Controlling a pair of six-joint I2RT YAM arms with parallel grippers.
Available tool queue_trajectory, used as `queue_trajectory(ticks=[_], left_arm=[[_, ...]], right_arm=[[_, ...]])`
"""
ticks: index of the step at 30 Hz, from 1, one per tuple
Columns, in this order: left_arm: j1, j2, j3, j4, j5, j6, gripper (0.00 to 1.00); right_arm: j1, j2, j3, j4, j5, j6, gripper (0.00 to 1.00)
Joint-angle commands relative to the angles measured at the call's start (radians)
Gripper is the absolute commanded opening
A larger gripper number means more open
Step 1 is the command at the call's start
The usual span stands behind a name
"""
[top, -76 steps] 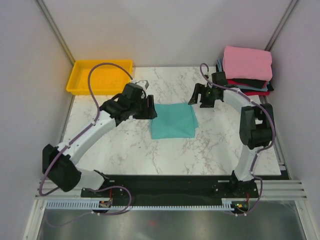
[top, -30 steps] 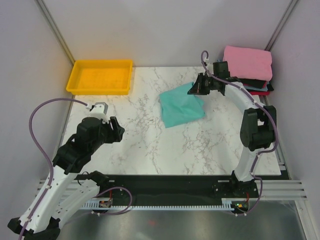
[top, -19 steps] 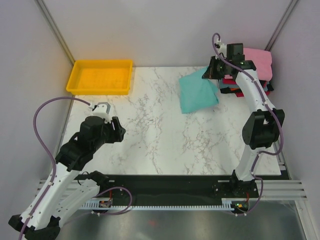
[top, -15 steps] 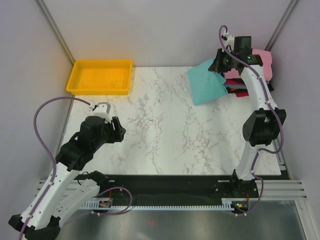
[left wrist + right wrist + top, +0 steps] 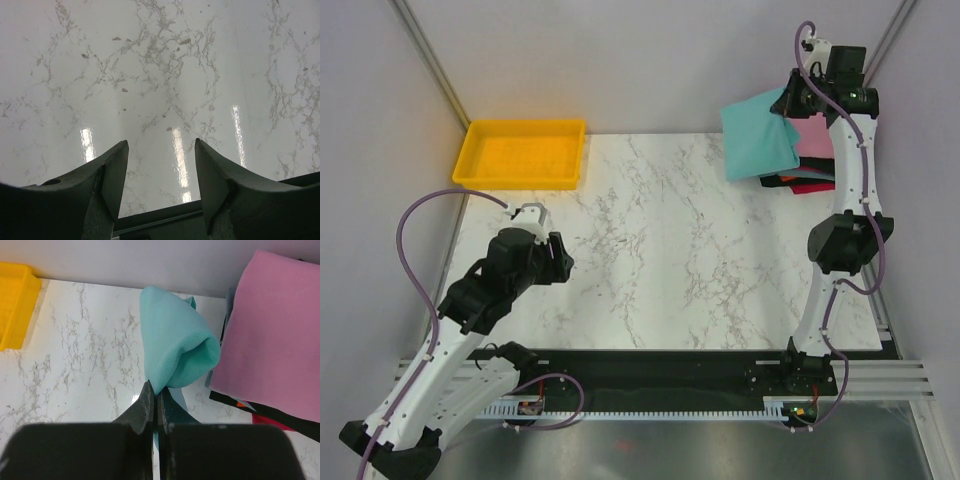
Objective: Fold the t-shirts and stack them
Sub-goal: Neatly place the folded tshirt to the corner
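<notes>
Right gripper [image 5: 155, 396], upper right of the overhead view: jaws pinched together on an edge of the folded teal t-shirt [image 5: 760, 143]. The shirt hangs lifted off the marble table [image 5: 650, 250] and overlaps the left side of the stacked t-shirts [image 5: 815, 180] in the far right corner, pink t-shirt [image 5: 280, 340] on top, black and red edges showing beneath. Left gripper [image 5: 161, 165], lower left overhead: fingers apart, poised over the marble; yellow tray [image 5: 525, 153] sits upper left, well apart from both arms.
</notes>
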Motion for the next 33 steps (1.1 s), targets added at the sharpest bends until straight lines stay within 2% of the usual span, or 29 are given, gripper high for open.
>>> queue_trajectory(ticks=[1, 11, 20, 33], left_arm=[[0.003, 0.002, -0.005, 0.04, 0.017, 0.038, 0.63], [0.003, 0.019, -0.008, 0.044, 0.028, 0.043, 0.63], [0.004, 0.036, -0.006, 0.044, 0.033, 0.043, 0.62], [0.003, 0.055, -0.006, 0.045, 0.031, 0.043, 0.62]], right_arm=[[-0.023, -0.003, 0.091, 0.023, -0.029, -0.012, 0.0], [-0.09, -0.045, 0.119, 0.079, -0.091, -0.003, 0.0], [-0.158, -0.058, 0.12, 0.204, -0.176, 0.04, 0.0], [-0.244, 0.053, 0.145, 0.348, -0.338, 0.138, 0.0]])
